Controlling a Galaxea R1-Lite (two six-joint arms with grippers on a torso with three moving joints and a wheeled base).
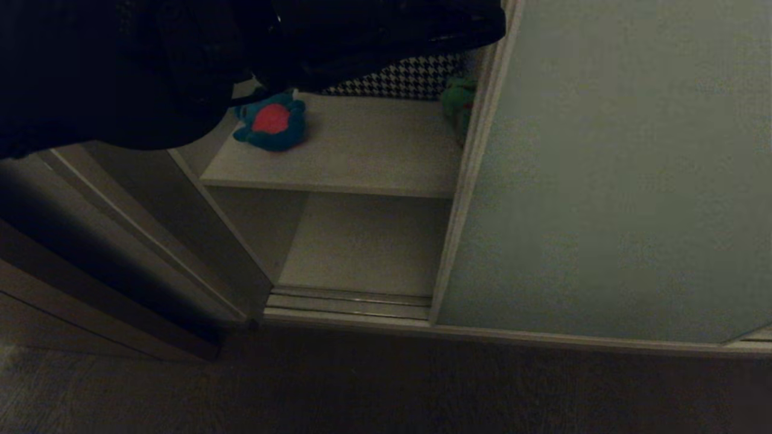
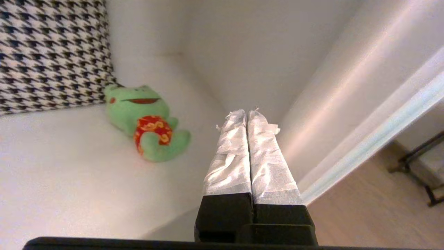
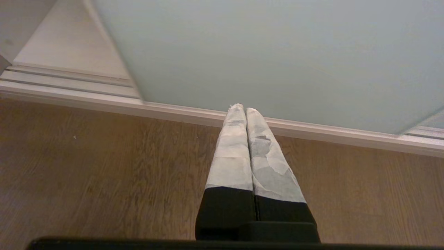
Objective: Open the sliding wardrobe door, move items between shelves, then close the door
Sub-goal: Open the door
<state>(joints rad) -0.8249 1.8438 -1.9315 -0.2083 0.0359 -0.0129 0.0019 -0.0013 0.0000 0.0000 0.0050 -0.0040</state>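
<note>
Green frog (image 2: 147, 121) on upper shelf (image 2: 62, 166), apparently just beside clenched, empty left hand (image 2: 247, 113)

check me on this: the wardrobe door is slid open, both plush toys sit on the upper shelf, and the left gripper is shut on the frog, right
Not quite. The left gripper is shut, but on nothing: the left wrist view shows the frog lying apart from it on the upper shelf. The door is open and the bear shares that shelf.

Frog (image 1: 458, 102) half behind door frame (image 1: 476, 132)
</note>
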